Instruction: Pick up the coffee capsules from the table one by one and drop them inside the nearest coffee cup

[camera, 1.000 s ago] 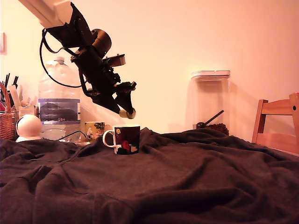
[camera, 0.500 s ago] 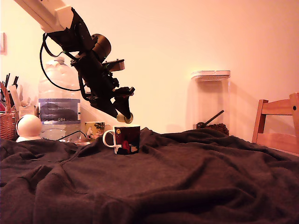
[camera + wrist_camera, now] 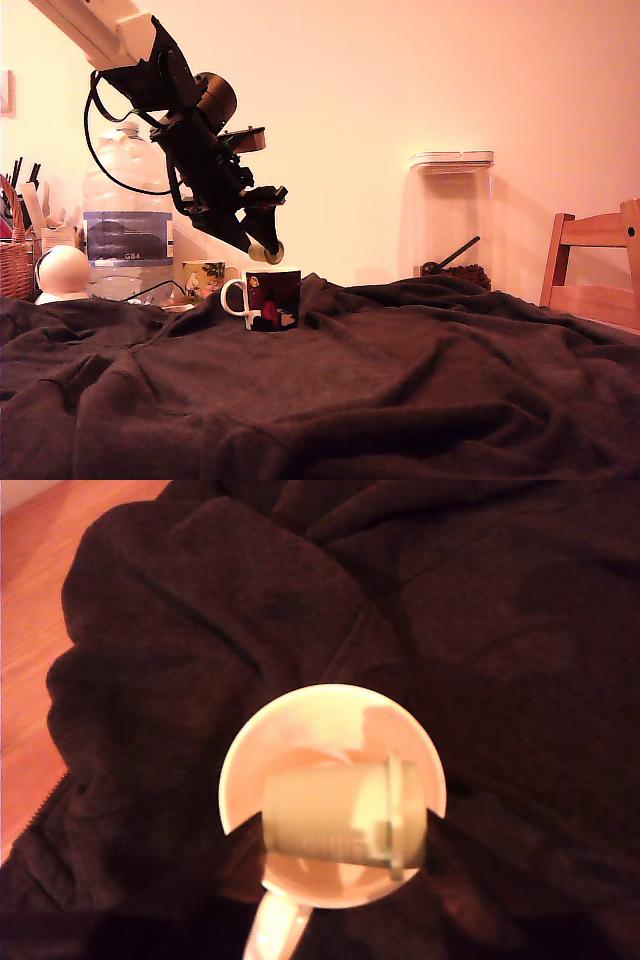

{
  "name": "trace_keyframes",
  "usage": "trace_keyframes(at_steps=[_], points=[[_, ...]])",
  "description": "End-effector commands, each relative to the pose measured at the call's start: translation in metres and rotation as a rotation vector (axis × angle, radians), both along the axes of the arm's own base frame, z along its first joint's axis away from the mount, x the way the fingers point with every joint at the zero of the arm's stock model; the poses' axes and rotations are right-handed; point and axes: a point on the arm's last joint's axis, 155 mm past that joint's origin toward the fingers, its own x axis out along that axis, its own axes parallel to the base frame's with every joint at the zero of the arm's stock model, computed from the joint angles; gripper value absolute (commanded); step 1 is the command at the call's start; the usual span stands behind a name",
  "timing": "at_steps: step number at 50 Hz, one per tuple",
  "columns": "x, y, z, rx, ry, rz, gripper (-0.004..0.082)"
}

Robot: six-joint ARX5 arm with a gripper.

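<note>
Counter draped in dark, rumpled cloth

The counter is partly covered by brown-black fabric in heavy folds. On it, toward the exterior view's left, the coffee cup stands upright, handle to that view's left, its pale inside open to the wrist view. Behind it, at the cloth's far edge, are a pale yellow-green mug, a large water bottle, a white ball-shaped object and a basket; a clear storage jar stands toward the right.
</note>
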Motion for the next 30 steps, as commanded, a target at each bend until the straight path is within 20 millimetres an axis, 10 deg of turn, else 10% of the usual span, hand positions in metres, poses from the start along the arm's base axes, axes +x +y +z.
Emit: trace_keyframes(at_steps=[1, 21, 30], points=[[0.004, 0.001, -0.018, 0.004, 0.02, 0.011, 0.0772], [0.008, 0.0, -0.014, -0.003, -0.001, 0.01, 0.0764], [0.01, -0.002, -0.003, -0.015, -0.027, 0.006, 0.047]])
